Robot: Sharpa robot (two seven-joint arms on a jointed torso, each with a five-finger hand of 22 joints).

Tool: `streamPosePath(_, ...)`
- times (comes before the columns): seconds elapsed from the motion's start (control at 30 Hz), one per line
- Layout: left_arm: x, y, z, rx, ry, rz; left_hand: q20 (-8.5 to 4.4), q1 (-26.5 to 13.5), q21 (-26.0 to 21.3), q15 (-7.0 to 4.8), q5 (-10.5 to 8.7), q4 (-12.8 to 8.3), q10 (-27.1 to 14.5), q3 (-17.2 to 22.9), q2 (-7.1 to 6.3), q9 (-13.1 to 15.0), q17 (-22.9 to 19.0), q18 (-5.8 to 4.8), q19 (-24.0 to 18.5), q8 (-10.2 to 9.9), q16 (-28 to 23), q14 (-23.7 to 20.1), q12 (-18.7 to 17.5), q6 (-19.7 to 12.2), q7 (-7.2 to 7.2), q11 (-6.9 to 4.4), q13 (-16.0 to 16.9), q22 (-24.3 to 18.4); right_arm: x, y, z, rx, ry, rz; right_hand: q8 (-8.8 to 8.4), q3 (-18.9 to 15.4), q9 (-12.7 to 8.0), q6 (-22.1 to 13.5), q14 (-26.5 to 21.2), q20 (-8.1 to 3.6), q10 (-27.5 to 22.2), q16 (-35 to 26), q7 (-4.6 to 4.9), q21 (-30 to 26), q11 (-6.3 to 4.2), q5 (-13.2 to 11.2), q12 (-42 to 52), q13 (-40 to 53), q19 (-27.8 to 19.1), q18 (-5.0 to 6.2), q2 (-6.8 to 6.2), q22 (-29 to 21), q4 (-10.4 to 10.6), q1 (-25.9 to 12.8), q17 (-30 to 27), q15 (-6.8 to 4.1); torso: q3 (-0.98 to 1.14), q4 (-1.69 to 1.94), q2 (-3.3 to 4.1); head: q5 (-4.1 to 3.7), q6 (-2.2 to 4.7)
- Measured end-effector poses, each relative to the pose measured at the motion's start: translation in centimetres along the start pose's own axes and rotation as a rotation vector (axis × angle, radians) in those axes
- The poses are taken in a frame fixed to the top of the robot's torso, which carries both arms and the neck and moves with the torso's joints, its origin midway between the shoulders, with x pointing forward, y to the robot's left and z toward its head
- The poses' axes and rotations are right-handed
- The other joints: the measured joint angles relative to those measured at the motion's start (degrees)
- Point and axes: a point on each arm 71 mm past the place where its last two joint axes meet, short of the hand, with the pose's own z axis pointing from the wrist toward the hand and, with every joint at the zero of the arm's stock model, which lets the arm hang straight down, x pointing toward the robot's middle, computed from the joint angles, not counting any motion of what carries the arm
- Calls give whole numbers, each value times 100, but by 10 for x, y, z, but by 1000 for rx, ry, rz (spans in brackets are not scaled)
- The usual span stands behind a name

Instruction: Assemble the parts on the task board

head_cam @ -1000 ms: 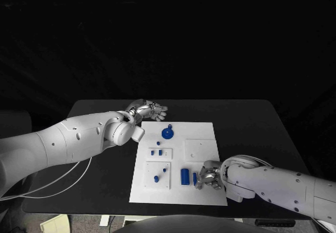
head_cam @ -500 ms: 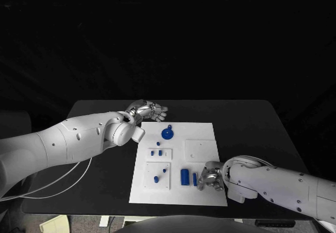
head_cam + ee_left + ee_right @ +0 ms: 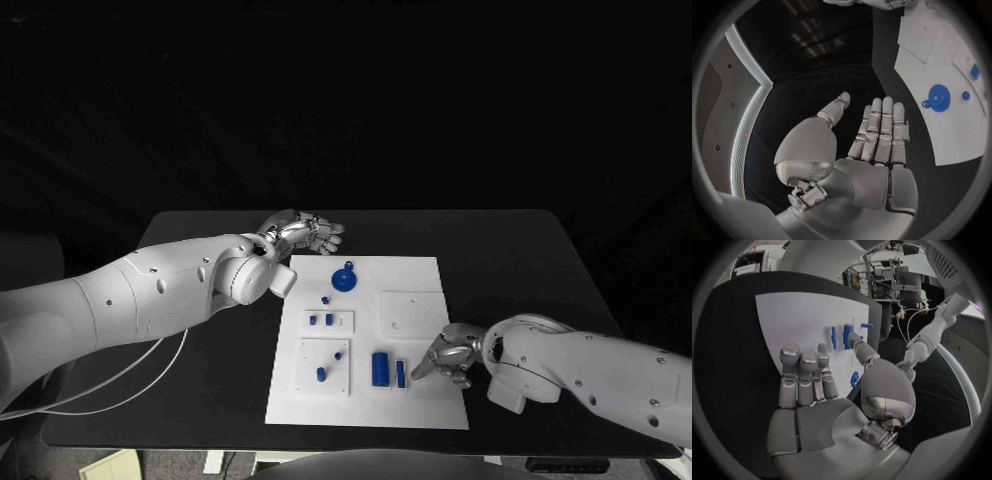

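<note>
On the task board [image 3: 411,405], blue parts [image 3: 381,367]; both hands empty, fingers apart.

Tabletop [image 3: 519,260]: from my remote station I see a black, matt, rectangular surface with rounded corners. Its far edge lies against a dark background. Its right half is partly hidden by the task board and the right arm.

Cables [image 3: 137,375]: I see two thin white lines running side by side in a shallow loop over the left part of the tabletop. They cross its left edge towards the near-left corner. I cannot tell where they end.

Pale object [image 3: 113,462]: a light, box-like shape lies below the tabletop's near-left corner, on the floor. It is too small and dim for me to identify.
</note>
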Motion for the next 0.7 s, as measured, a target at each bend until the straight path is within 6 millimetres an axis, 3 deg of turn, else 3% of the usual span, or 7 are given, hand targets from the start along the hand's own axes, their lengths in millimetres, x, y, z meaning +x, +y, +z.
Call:
streamPosePath(0.2,-8,2,0,0,-21,5,0,0,0,0,0,0,0,0,0,0,6,-8,0,0,0,0,0,0,0,0,0,1,-45,6,-10,-95,-110,62,0,-50,19,-22,-20,1,-13,0,20,-15,-13,0,12,-28,0,0,1,-7,9,1,6,-20,-1,-7,-4,-29,99)
streamPosePath(0.33,-17,3,1,3,-43,9,0,0,0,0,0,0,0,0,0,0,13,48,0,23,0,0,0,0,0,0,0,5,-78,12,-11,-185,-214,136,20,-50,43,-43,-42,-9,-34,-26,23,-81,-34,70,33,-79,-13,-1,202,-33,9,195,1,-41,-3,-10,-9,-63,228)
streamPosePath(0.47,-28,4,3,10,-70,7,0,14,-25,0,0,-50,0,15,-14,0,26,53,0,23,-51,0,0,0,0,0,0,5,-119,21,-11,-275,-341,209,38,-66,59,-97,-112,21,-111,-150,49,-197,-39,135,15,-184,-104,-3,354,-76,-7,323,-89,-33,-16,-10,-16,-116,484)
streamPosePath(0.53,-35,4,3,15,-88,-2,12,115,-26,0,0,-129,0,4,-115,0,31,53,-11,23,-87,0,0,0,0,0,-1,13,-138,23,-11,-312,-399,256,38,-66,59,-149,-230,71,-224,-294,91,-333,-14,233,-115,-314,-239,-3,411,-129,-7,380,-180,-18,-24,-14,-24,-135,595)
streamPosePath(0.6,-43,2,5,23,-107,-9,21,206,-27,14,0,-138,0,-4,-205,0,38,54,-20,23,-118,-15,0,-12,-12,0,-12,18,-151,25,-11,-342,-443,298,38,-66,59,-192,-460,149,-419,-511,137,-554,15,299,-337,-497,-485,-3,446,-205,-7,415,-306,28,-32,-20,-38,-152,733)
streamPosePath(0.7,-57,-7,8,49,-139,-18,36,237,-92,19,0,-147,-128,-43,-236,-15,35,54,-114,23,-228,-192,-59,-76,-76,-23,-50,23,-170,31,-10,-393,-506,362,38,-66,59,-242,-824,296,-711,-805,193,-894,86,381,-673,-817,-883,0,484,-311,-7,453,-501,124,-39,-24,-63,-168,911)
